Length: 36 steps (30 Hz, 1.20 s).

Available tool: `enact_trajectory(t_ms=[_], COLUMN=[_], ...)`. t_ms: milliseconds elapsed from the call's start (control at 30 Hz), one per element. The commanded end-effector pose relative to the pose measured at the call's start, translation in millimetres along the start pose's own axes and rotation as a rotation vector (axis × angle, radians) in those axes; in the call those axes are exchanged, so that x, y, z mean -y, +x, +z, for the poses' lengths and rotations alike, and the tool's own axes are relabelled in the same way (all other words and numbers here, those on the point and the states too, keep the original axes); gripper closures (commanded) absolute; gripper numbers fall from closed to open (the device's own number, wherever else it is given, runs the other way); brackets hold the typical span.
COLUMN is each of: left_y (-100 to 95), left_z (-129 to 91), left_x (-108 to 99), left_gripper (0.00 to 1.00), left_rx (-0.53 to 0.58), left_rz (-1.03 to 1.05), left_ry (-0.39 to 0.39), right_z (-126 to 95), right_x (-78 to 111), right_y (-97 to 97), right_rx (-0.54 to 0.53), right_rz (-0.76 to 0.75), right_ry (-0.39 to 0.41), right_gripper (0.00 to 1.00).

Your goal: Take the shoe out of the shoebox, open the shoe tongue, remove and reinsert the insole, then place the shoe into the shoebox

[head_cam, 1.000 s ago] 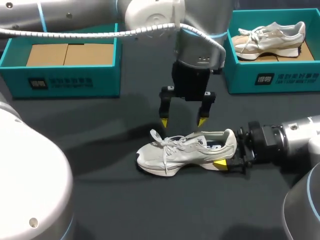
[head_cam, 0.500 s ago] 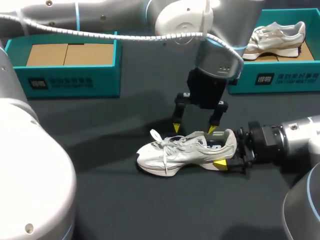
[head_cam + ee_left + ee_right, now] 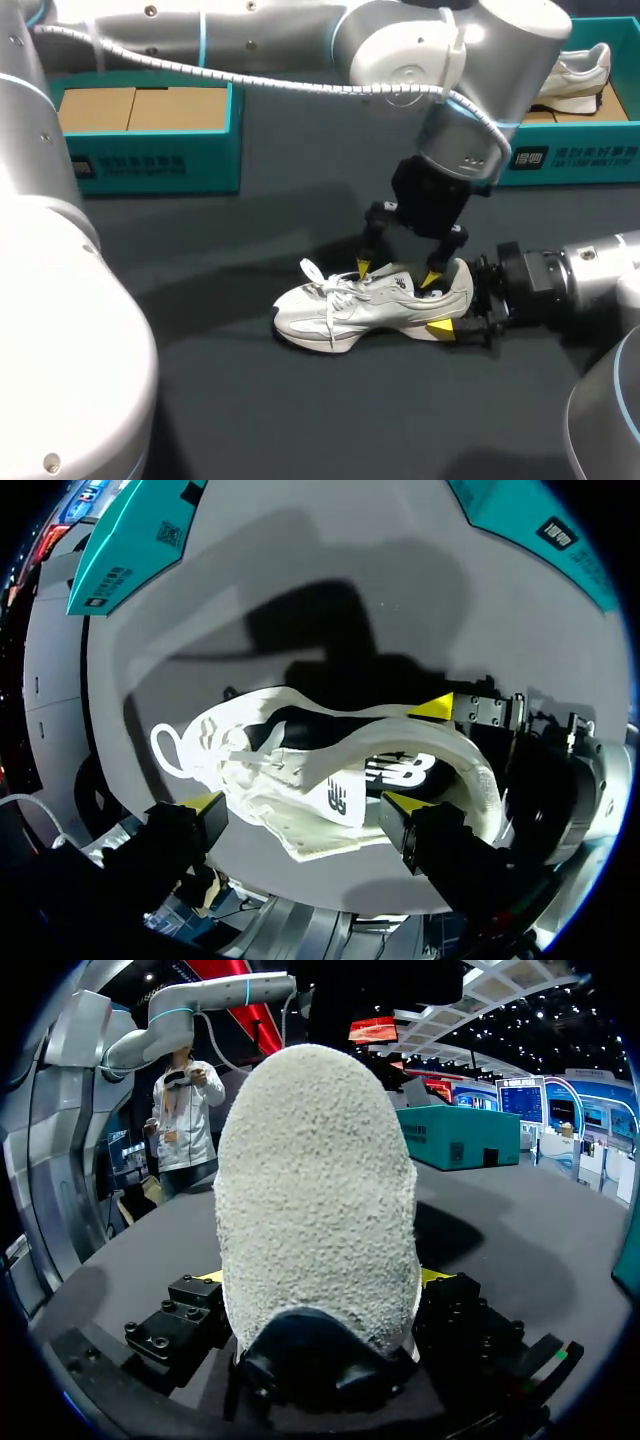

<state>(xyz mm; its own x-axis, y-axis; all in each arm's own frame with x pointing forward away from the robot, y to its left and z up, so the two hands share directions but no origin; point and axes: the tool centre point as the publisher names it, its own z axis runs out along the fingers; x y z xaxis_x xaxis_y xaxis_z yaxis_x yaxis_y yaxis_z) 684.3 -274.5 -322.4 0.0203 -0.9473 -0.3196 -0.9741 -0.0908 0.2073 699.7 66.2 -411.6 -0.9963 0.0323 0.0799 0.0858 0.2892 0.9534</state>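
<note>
Now the white sneaker (image 3: 375,305) lies in the middle of the surface (image 3: 250,400), heel clamped in the right gripper (image 3: 452,312), while the left gripper (image 3: 396,275) hangs wide open, empty, over its collar, probably to pinch the tongue next.

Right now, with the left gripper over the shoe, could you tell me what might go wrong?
1. The left gripper hangs open just above the shoe's opening, near the loose laces; a finger may snag a lace.
2. The right gripper holds only the heel, so a hard push or pull could twist the shoe loose.
3. One left finger is close to the right gripper; they might collide.
</note>
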Motion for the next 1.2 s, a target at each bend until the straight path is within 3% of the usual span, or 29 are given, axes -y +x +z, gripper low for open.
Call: enact_trajectory(t_ms=[33,233,533,800,1000,1200], left_y=[6.6,2.0,-11.6,-19.4,-8.5,6.0], left_z=[3.7,12.5,17.6,14.8,10.4,13.2], left_x=[-6.6,-7.8,-10.0,-9.5,-9.5,-6.8], left_gripper=[0.01,0.04,0.20,0.15,0.03,0.07], left_rx=[0.088,0.151,0.226,0.226,0.219,0.253], left_rz=[-0.114,-0.125,-0.125,-0.119,-0.121,-0.135], left_ry=[0.003,-0.001,-0.024,-0.029,-0.028,-0.028], right_z=[0.3,0.3,0.3,0.3,0.3,0.3], right_x=[-0.3,-0.3,-0.3,-0.3,-0.3,-0.3], right_y=[1.0,1.0,1.0,1.0,1.0,1.0], right_rx=[0.001,0.001,0.001,0.001,0.001,0.001], right_rz=[0.000,0.000,0.000,0.000,0.000,0.000], right_ry=[0.003,0.003,0.003,0.003,0.003,0.003], right_gripper=[1.00,1.00,1.00,1.00,1.00,1.00])
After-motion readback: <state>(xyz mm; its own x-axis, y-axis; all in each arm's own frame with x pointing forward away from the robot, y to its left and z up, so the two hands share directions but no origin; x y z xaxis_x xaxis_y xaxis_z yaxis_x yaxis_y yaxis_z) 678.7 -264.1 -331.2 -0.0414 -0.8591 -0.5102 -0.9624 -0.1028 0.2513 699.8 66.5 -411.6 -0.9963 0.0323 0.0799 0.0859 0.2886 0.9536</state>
